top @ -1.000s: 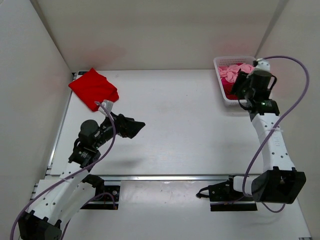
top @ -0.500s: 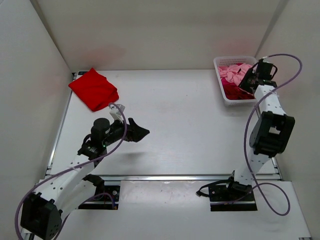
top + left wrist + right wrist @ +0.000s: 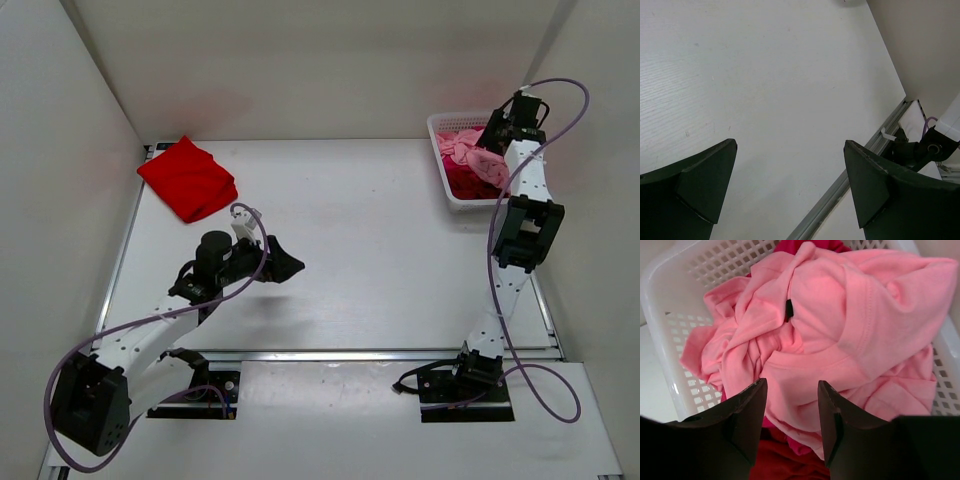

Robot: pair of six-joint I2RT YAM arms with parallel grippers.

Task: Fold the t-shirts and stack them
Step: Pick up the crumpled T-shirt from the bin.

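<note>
A bright red t-shirt (image 3: 187,178) lies folded at the back left of the table. At the back right, a light pink t-shirt (image 3: 462,148) (image 3: 840,315) is heaped on top in the white lattice basket (image 3: 447,195) (image 3: 715,270). Magenta cloth (image 3: 807,447) and dark red cloth (image 3: 785,460) show beneath it. My right gripper (image 3: 497,135) (image 3: 791,382) hangs just over the pink shirt with its jaws apart, and the pink cloth between them looks unpinched. My left gripper (image 3: 287,266) (image 3: 790,145) stands wide open above bare table with nothing between its fingers.
A metal rail (image 3: 350,353) (image 3: 840,185) runs along the table's near edge. White walls close in the back and both sides. The right arm's base (image 3: 920,150) shows beyond the rail in the left wrist view.
The right arm has stretched upright and reached farther over the basket's back corner. The left gripper has drifted a little right and toward the near edge, still open.
</note>
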